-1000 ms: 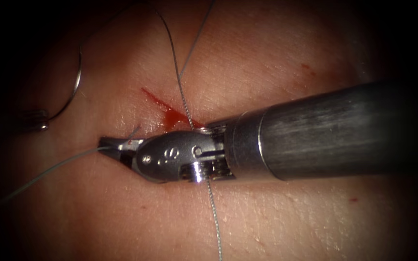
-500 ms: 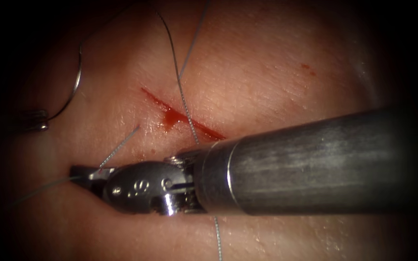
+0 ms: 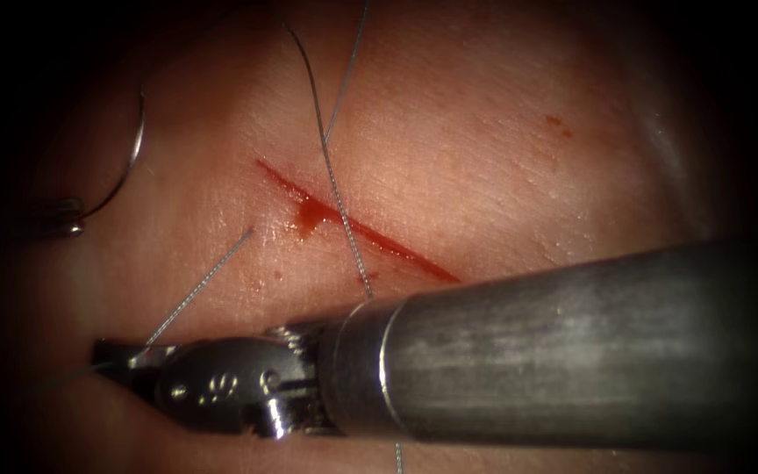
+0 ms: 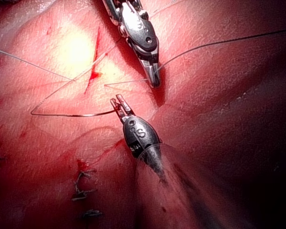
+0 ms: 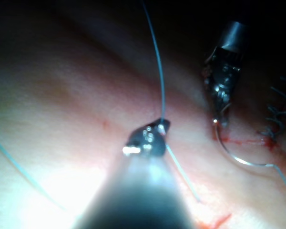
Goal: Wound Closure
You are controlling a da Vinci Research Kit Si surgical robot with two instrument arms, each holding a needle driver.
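Observation:
The cut (image 3: 379, 241) runs slantwise across the tissue (image 3: 484, 149), with red fluid (image 3: 309, 212) pooled near its upper end. My right tool (image 3: 116, 354) lies below the cut, jaws shut on the thread (image 3: 199, 290), which comes out of the skin left of the cut. The right wrist view shows the same hold (image 5: 159, 126). At the far left, my left tool (image 3: 67, 226) is shut on the curved needle (image 3: 133, 154) near one end. The needle is out of the tissue, arcing above it (image 4: 71, 115). Another thread strand (image 3: 335, 184) crosses the cut.
The right tool's thick shaft (image 3: 572, 351) covers the lower right of the tissue. Several dark finished stitches (image 4: 83, 188) sit on another part of the tissue. Small red spots (image 3: 559, 123) mark the skin right of the cut.
My right tool has moved down and to the left with the thread in its jaws, drawing a longer stretch of it out of the skin. The left tool and needle have barely moved.

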